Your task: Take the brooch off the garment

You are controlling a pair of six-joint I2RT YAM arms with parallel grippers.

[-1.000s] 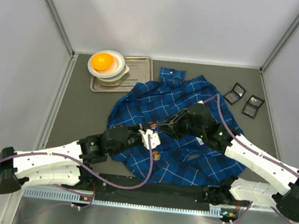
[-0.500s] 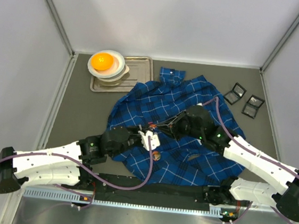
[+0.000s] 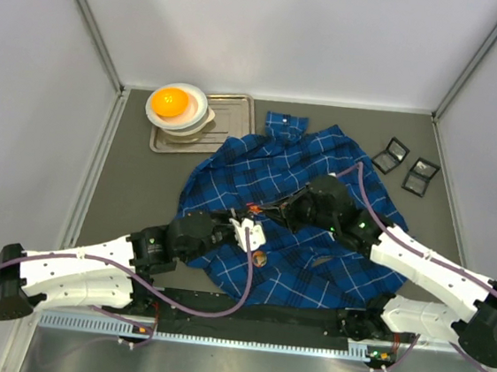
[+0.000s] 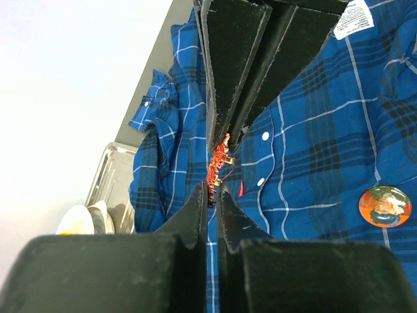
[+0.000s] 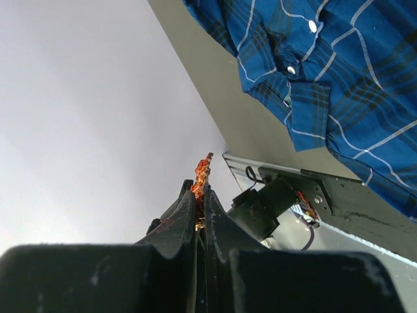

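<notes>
Brooch [image 4: 217, 162], red-orange and glittering, is held up off the garment [image 3: 297, 168], the blue plaid shirt that is lying rumpled in the middle of the table [image 3: 134, 174]; the right gripper [image 5: 200, 199] is clamping the brooch edgewise between its closed fingers; the left gripper [image 4: 213, 192] is pinching tight right at the brooch's lower end; a round badge [image 4: 384, 205] is lying on the fabric nearby.
</notes>
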